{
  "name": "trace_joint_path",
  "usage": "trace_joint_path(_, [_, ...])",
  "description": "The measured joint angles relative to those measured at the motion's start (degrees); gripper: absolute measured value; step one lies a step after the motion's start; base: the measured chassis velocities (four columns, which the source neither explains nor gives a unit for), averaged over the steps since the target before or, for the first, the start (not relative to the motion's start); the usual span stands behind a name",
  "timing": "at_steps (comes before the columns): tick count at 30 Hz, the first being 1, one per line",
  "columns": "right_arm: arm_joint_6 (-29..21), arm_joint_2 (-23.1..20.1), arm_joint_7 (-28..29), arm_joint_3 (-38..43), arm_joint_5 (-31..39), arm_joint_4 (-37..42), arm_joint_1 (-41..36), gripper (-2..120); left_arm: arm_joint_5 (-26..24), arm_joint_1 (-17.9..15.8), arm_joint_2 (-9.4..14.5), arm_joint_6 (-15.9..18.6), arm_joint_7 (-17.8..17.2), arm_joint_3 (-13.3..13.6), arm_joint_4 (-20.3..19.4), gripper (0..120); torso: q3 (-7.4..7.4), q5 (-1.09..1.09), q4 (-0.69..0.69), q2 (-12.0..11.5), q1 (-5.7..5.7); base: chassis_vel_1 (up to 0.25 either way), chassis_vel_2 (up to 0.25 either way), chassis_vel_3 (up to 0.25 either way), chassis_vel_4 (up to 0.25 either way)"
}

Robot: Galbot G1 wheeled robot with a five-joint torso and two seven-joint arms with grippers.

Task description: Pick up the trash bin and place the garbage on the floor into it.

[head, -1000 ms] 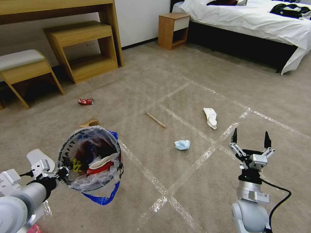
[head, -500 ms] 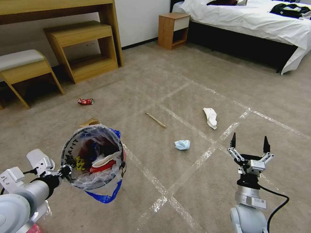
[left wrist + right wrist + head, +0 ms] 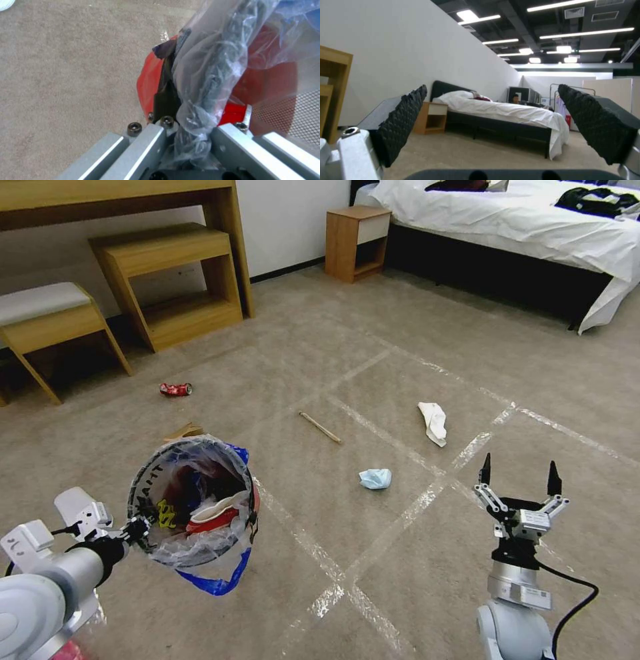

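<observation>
The red trash bin (image 3: 193, 507) with its clear bag hangs off the floor at the lower left, mouth tilted toward me, litter inside. My left gripper (image 3: 137, 530) is shut on its rim; the left wrist view shows the jaws pinching the bunched bag (image 3: 200, 105) and red wall (image 3: 148, 82). Garbage lies on the carpet floor (image 3: 373, 360): a blue face mask (image 3: 375, 478), a white tissue (image 3: 434, 422), a wooden stick (image 3: 320, 427), a crushed red can (image 3: 176, 389), cardboard (image 3: 184, 433). My right gripper (image 3: 519, 477) stands open at the lower right, fingers (image 3: 403, 120) spread, right of the mask.
Wooden desk and shelf (image 3: 170, 280) and a bench (image 3: 53, 323) stand at the back left. A nightstand (image 3: 357, 243) and a bed (image 3: 533, 227) lie at the back right. Tape lines cross the carpet.
The bin and left gripper shifted slightly right. The right gripper dipped a little and stayed lower, staying open.
</observation>
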Motion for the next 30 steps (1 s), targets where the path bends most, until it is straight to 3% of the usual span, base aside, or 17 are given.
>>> trace_joint_path(30, [0.28,0.04,-1.08,-0.50,-0.45,-1.60,1.33,100,0.03,-1.07,-0.11,0.00,-0.95,1.18,1.41,0,0.00,0.00,0.00,0.00,0.00,-0.072,0.066,0.068,-0.067])
